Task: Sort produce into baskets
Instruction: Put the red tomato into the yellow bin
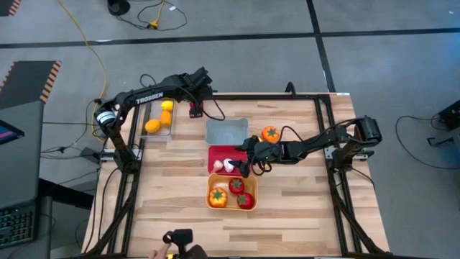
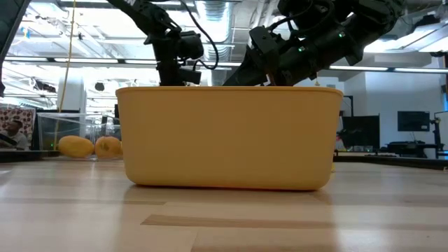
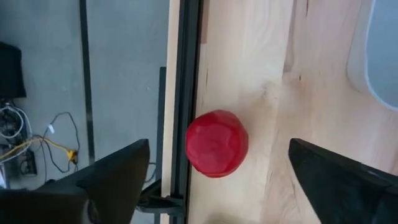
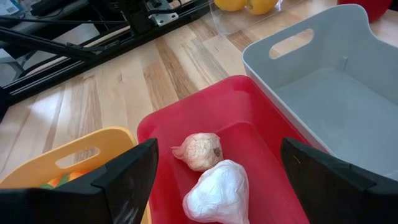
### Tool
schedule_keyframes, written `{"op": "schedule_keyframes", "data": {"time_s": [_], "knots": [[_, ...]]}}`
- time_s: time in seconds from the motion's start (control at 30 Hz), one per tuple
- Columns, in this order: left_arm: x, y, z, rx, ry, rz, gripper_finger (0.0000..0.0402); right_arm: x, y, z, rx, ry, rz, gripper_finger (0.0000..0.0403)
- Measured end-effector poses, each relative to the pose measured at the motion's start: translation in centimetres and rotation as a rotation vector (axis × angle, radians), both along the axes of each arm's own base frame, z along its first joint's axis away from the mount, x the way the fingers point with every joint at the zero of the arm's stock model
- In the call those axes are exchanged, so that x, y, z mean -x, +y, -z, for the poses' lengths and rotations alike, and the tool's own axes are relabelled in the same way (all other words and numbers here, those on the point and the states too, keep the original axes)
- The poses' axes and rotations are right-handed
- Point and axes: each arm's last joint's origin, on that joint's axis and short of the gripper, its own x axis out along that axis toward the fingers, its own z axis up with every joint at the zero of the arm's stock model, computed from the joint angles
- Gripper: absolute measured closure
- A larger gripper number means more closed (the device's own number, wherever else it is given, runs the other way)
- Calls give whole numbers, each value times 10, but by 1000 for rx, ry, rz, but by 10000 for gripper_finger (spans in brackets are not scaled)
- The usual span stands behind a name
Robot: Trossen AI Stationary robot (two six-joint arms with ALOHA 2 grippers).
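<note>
Two garlic bulbs (image 4: pixel 208 174) lie touching each other in your red tub (image 4: pixel 249 124), and your right gripper (image 1: pixel 248 160) hangs just above them with its fingers spread wide and nothing between them. That red tub sits between the pale blue-grey tub (image 1: pixel 227 132), which looks bare inside, and the orange tub (image 1: pixel 231 193) nearest the table's front edge. In the orange tub you have two red tomatoes (image 1: pixel 241 193) and an orange green-stemmed piece (image 1: pixel 218 196). Another orange green-stemmed piece (image 1: pixel 270 134) rests on the wooden table (image 1: pixel 302 208) just beside the blue-grey tub, close to your right arm.

Your left gripper (image 1: pixel 195 93) is at the far edge of the table, near the back left. Its fingers stand apart, and a red tomato (image 3: pixel 216 143) sits on the wood between them, right against the table's black frame; you hold nothing there. The clear tray (image 1: pixel 159 119) lies at the table's left edge with yellow lemons (image 1: pixel 167 106) and oranges (image 1: pixel 152 126) inside it.
</note>
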Motion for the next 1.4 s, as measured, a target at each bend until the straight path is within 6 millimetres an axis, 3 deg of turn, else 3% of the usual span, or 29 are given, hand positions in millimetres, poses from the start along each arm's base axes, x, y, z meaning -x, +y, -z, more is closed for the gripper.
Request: {"op": "schedule_keyframes", "data": {"time_s": [0.13,0.37,0.57,1.4], "knots": [[2,0,6,6,13,-3,4,0,0,0,0,0,0,38],[16,5,29,-14,97,-36,3,0,1,0,0,0,-2,38],[18,11,39,-59,40,-81,3,0,1,0,0,1,-2,38],[19,16,41,1,-104,-170,3,0,1,0,0,1,-2,38]]}}
